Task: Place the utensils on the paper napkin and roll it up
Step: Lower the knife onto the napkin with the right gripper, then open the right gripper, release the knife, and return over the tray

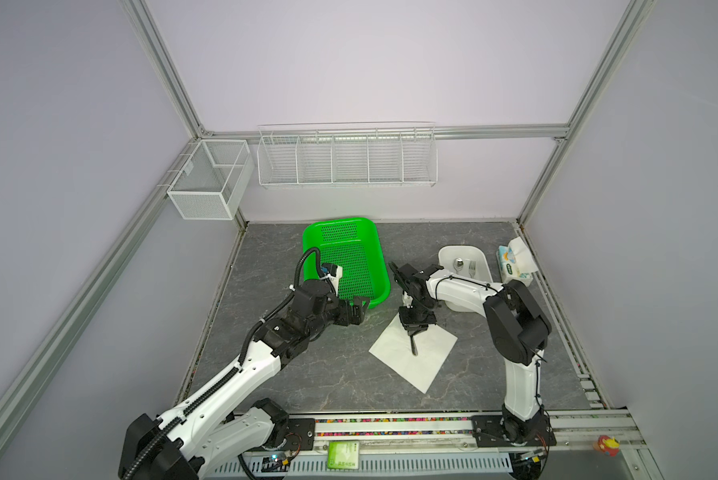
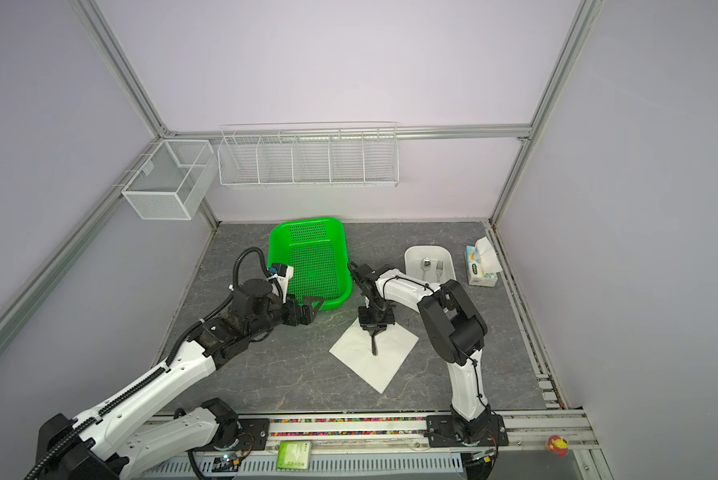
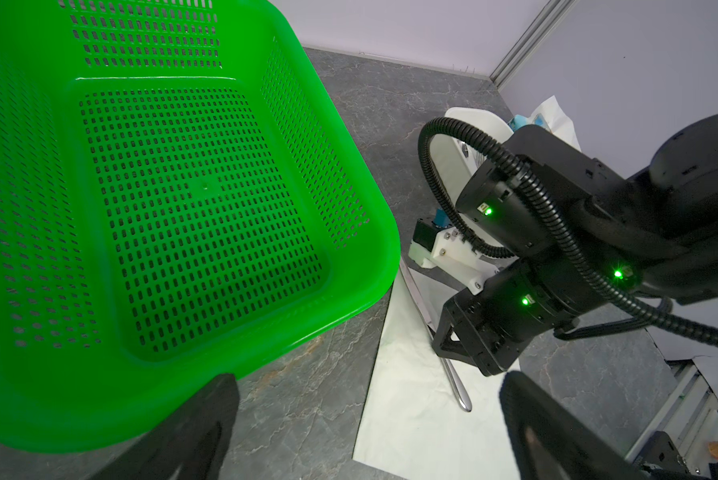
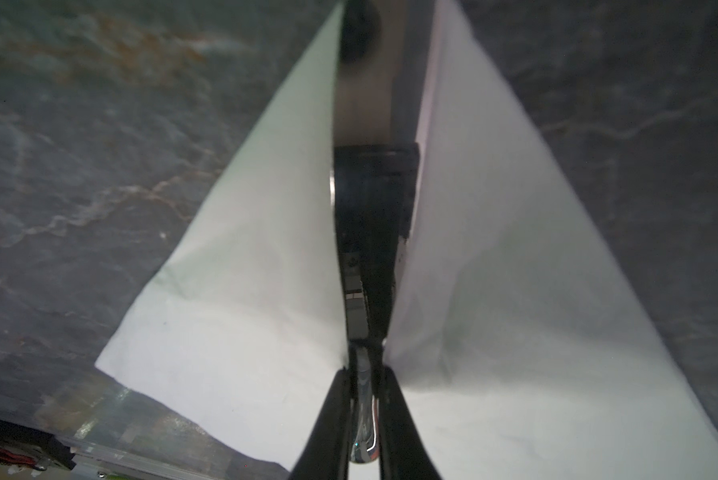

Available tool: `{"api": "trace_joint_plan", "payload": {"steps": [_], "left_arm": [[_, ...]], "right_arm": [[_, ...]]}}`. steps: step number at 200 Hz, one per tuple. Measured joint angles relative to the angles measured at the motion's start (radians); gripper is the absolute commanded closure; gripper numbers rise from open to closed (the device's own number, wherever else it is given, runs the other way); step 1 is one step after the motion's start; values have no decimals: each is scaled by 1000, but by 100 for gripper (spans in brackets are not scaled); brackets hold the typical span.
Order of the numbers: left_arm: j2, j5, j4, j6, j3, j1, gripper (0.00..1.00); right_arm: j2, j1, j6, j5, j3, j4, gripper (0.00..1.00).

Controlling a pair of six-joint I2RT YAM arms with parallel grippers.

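- The right hand (image 4: 365, 386) is pinched narrow on the handle of a slim, shiny silver metal knife (image 3: 459, 388), with one black finger on each side of it.
- It holds the knife low over the plain white square paper napkin (image 1: 407, 361), with white paper showing on both sides of the blade. I cannot tell whether the metal already rests on the sheet.
- The paper napkin lies flat on the grey marbled tabletop (image 1: 307, 374), right of centre towards the near edge, turned so that one corner points at the near edge.
- The step in hand looks like setting down the first utensil, with no rolling begun.
- The next move seems to call for lowering the knife until it lies flat near the middle of the sheet, then parting the fingers and lifting straight up so the thin paper is not dragged along.
- The left hand (image 1: 360, 309) is spread wide and holds nothing. It hovers left of the napkin, just beside the near right corner of the bright green perforated plastic basket (image 1: 340, 222).
- At the far right stands an oblong white plastic tray (image 1: 444, 253) holding a shiny silver metal spoon (image 1: 458, 263) and a matching fork (image 1: 472, 269) side by side. Both need fetching to the napkin before it is rolled.
- A small blue-and-white printed tissue pack (image 1: 515, 266) sits just right of the tray and plays no part.
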Motion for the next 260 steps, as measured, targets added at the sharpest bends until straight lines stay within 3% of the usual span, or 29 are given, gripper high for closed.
{"api": "trace_joint_plan", "payload": {"steps": [129, 171, 199, 218, 260], "left_arm": [[0, 0, 0, 0, 0, 0, 1], [7, 1, 0, 0, 0, 0, 1], [14, 2, 0, 0, 0, 0, 1], [19, 5, 0, 0, 0, 0, 1], [19, 8, 0, 0, 0, 0, 1]], "right_arm": [[-14, 17, 30, 8, -23, -13, 84], [-8, 18, 40, 11, -22, -13, 73], [-11, 21, 44, 14, -22, -12, 72], [-26, 21, 45, 19, -22, -8, 64], [-169, 10, 41, 68, -18, -1, 61]]}}
